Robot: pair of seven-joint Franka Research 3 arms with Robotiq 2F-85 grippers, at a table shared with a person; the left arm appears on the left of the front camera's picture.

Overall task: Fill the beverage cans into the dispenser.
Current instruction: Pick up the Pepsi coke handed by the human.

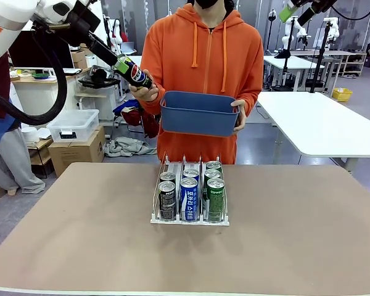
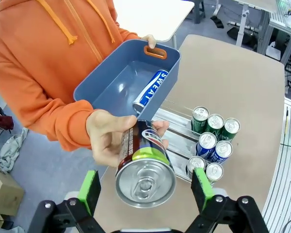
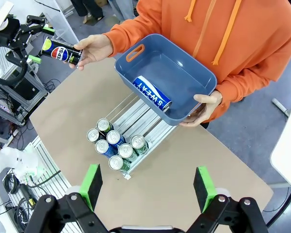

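Left pincer (image 2: pixel 146 188), fingers wide apart, sits around a black can (image 2: pixel 144 167) that a person's hand (image 2: pixel 106 138) holds. A blue-and-white can (image 2: pixel 151 91) lies in the blue tub (image 2: pixel 111 82). Seven cans (image 1: pixel 189 196) stand in the dispenser (image 1: pixel 190 222) on the table (image 1: pixel 80 234). Right pincer (image 3: pixel 146 187) is wide apart, high up, empty.

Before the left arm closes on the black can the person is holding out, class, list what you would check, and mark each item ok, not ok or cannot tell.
1. Left tool open: ok.
2. Black can lies between its pads: ok.
3. Person's hand grips the can beyond the pads, clear of them: ok.
4. Pads touching the can: cannot tell.
5. Rack has room in its left lane behind the two cans there: ok.
6. Right tool open, holding nothing: ok.
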